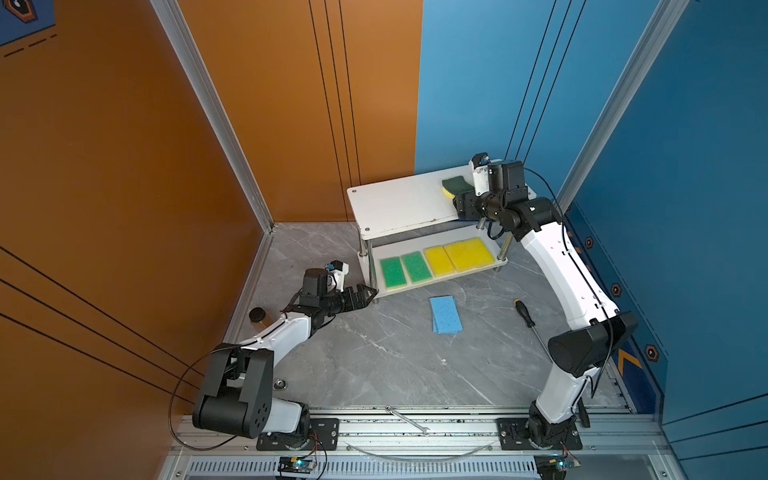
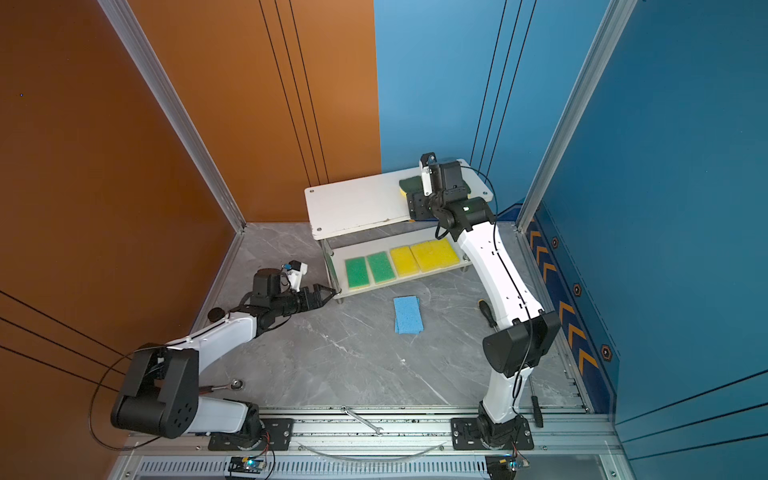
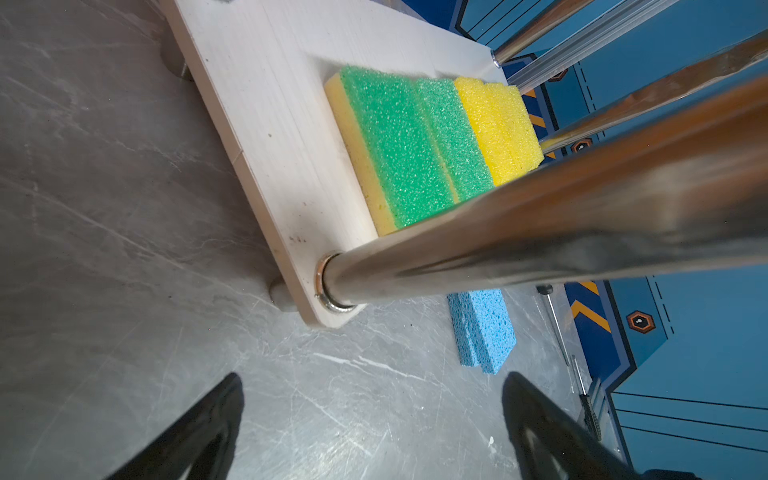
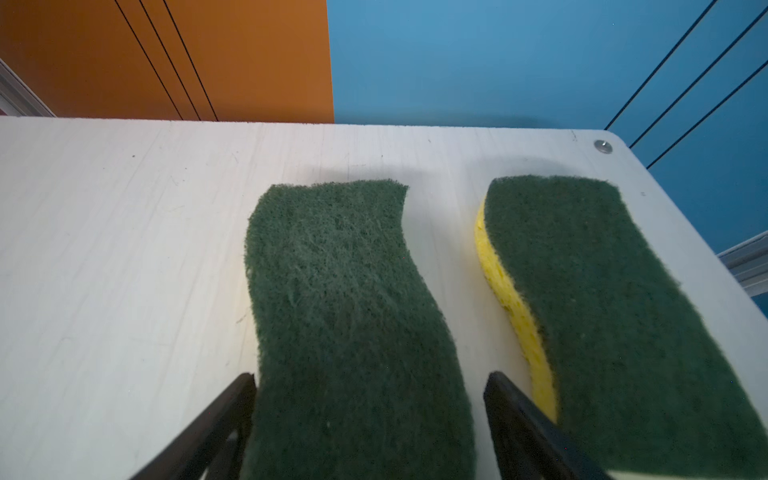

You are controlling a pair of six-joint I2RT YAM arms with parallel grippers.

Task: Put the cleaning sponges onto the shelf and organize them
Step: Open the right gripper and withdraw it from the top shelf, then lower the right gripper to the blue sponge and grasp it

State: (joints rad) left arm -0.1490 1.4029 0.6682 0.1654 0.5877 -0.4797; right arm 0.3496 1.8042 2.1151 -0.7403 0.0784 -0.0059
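Right gripper (image 4: 370, 378), on the top board of the white two-tier chrome-post shelf (image 1: 395, 203): jaws parted, straddling a wavy dark-green-topped yellow sponge (image 4: 345, 299), one finger clear of it. A second wavy sponge (image 4: 602, 299) lies just beside.

Left gripper (image 3: 372, 376): spread, empty, near a chrome corner post (image 3: 540, 232) that screens part of the lower board.

Lower board: bright green sponges (image 1: 392, 272) and yellow rectangular sponges (image 1: 439, 260) in a row.

Light blue sponges (image 1: 446, 314) lie stacked on the grey marbled tabletop (image 1: 374, 365), with a black-handled screwdriver (image 1: 524, 313) near them. Walls are orange and blue.
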